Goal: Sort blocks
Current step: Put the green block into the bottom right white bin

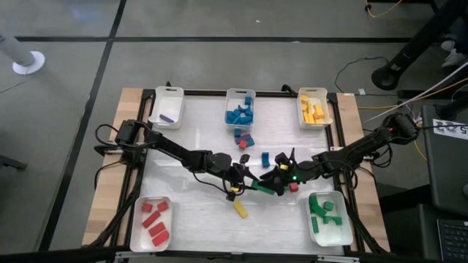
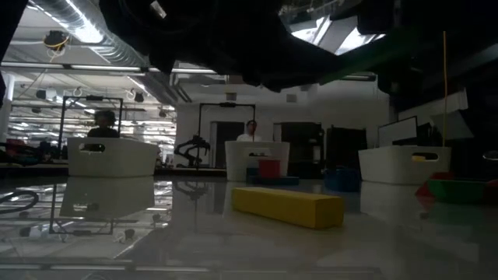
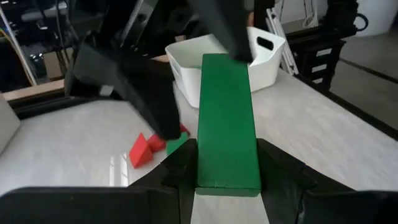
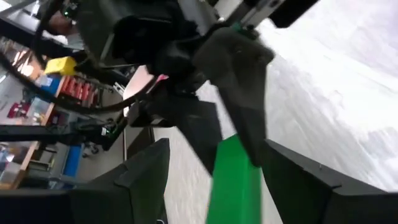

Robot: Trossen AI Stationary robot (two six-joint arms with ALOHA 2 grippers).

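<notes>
Mid-table, well short of the green tray [image 1: 328,232], the left gripper [image 3: 227,180] clamps a green bar [image 3: 226,121]; the right gripper [image 4: 208,177], fingers spread around it, holds nothing; next, likely a handover.

I note both arms are dark, slim and jointed, with black cables looped at their bases. The right pincer [image 1: 281,175] shows a small green light; the left pincer [image 1: 241,183] carries yellow markings.
</notes>
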